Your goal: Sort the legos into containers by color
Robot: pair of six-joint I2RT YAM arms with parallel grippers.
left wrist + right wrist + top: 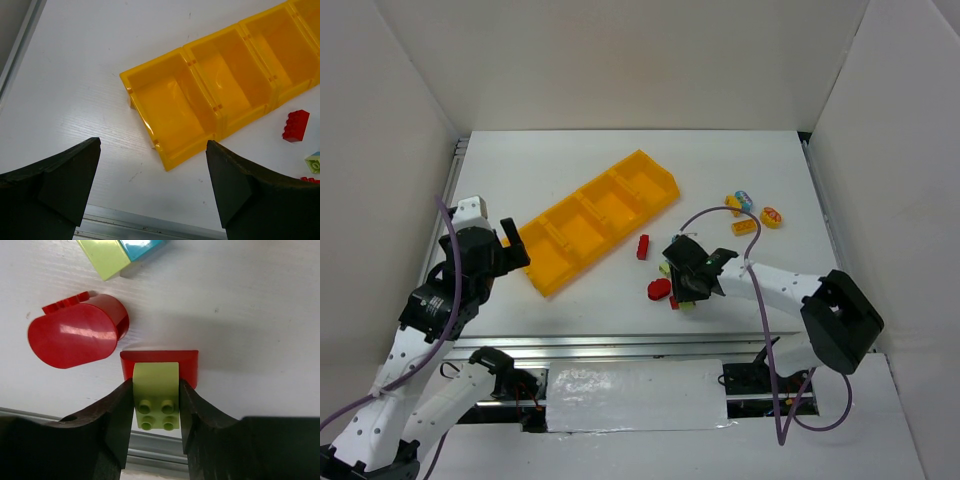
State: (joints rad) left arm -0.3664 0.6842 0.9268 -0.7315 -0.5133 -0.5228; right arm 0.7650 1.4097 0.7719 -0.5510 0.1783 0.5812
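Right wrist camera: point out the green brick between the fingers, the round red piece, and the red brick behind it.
green brick [156, 390], right wrist view, its smooth middle.
round red piece [70, 337], right wrist view, its glossy face.
red brick [160, 356], right wrist view, strip above the green.

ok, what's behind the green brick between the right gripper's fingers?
A red piece; the green brick covers its middle, so whether they touch is hidden.

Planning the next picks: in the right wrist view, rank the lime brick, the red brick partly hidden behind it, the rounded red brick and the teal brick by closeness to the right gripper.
1. The lime brick, between the right gripper fingers.
2. The partly hidden red brick, directly behind the lime one.
3. The rounded red brick, up and left.
4. The teal brick, at the top edge.
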